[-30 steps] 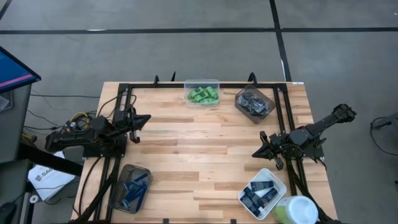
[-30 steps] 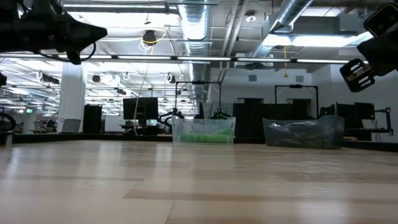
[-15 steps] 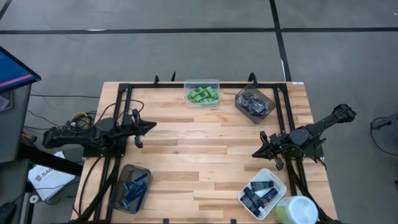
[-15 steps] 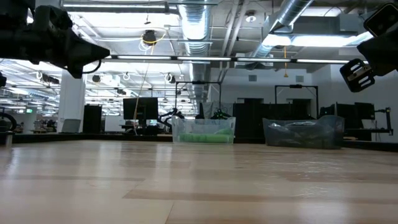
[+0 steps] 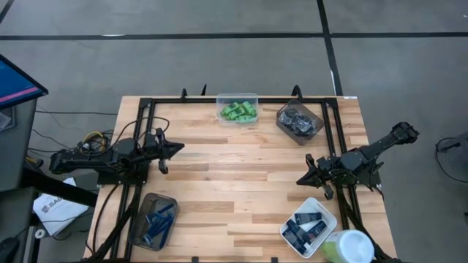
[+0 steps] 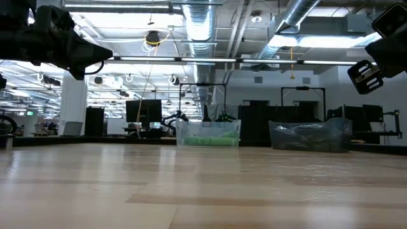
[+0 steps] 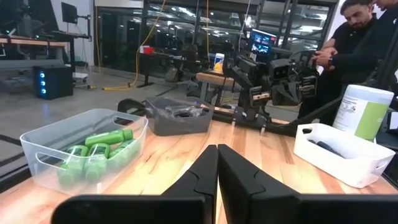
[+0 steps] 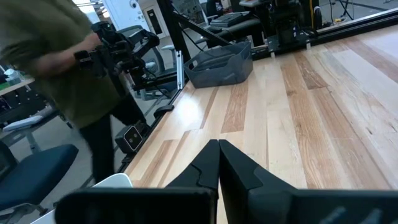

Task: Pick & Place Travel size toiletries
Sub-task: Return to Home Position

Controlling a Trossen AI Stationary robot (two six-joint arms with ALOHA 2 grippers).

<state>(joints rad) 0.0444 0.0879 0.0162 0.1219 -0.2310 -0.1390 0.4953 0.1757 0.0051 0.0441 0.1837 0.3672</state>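
Apparently empty, the left gripper (image 5: 178, 147) at ten o'clock and right gripper (image 5: 300, 178) at three hang clenched above the tabletop (image 5: 234, 172).

I see green mini bottles (image 5: 238, 111) lying heaped in the clear tub (image 5: 237, 95) at the table's (image 5: 234, 175) far edge. Navy tubes (image 5: 306, 228) lie flat in the white tub (image 5: 325, 210), blue razors (image 5: 156, 221) in the grey tub (image 5: 140, 212).

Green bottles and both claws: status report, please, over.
Left claw shut, empty, above table left side. Right claw shut, empty, above right side. Green bottles in clear tub, far edge. Nothing blocking either claw.
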